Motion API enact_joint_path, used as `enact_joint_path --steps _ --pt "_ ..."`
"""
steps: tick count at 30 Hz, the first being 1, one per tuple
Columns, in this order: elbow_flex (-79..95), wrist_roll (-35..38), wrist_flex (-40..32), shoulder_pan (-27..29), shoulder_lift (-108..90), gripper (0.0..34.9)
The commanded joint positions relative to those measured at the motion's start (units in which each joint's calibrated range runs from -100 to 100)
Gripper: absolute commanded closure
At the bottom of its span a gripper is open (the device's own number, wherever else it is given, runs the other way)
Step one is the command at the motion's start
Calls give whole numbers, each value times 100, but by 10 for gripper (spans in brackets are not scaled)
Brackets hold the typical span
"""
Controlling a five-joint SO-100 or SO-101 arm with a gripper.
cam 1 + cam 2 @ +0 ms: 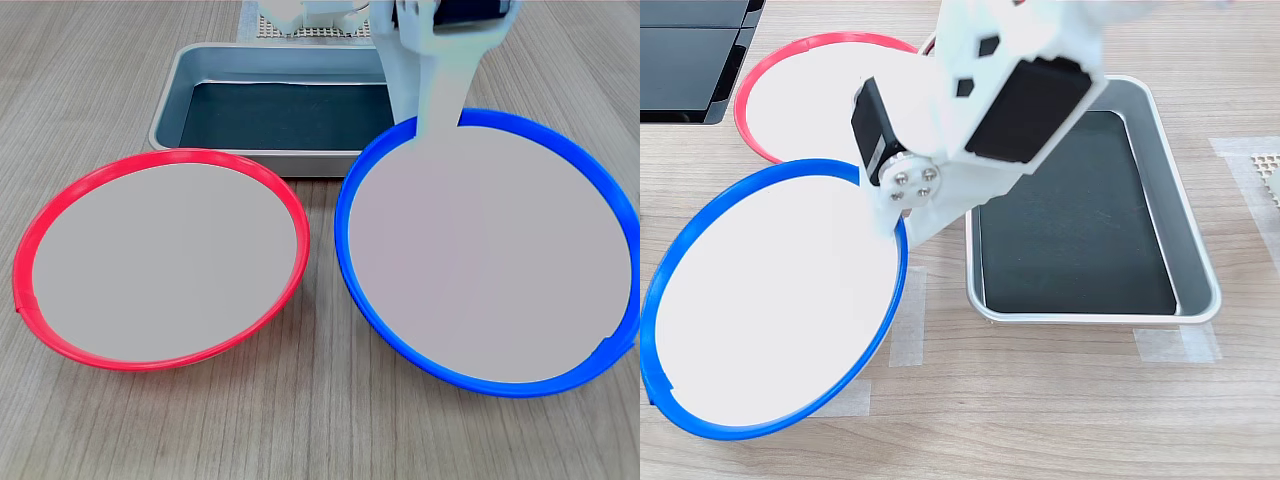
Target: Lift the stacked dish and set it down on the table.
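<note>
**Blue-rimmed dish off the stack, release pending**

Blue rim of the stacked dish (487,250) sits pinched at its far edge in my gripper (432,125); fingers closed down to the thickness of the rim. Dish lies beside the red-rimmed dish (160,258), apart from it, no longer on top. Metal tray (270,110) just behind both.

Judgement: lift and carry done. Dish appears down, or nearly down, on the table (320,420); I cannot tell whether its base is fully seated.

Left: confirm contact, open fingers, withdraw.
</note>
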Motion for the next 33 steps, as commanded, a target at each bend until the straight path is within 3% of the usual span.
enact_joint_path --steps 1,8,12,17,21,26,28,29,33 --pt "8 -5 -151 -11 158 349" --pt "445 49 -291 17 124 347" --pt "709 93 -357 45 -13 282" --pt "1228 215 -316 45 -558 259" --pt "1456 254 163 92 -1198 244" --pt "1783 234 980 196 -2384 258" --pt "2047 117 1095 356 -3006 307" --pt "2229 34 1029 469 -3356 346" --pt "3731 -239 30 949 -5283 348"
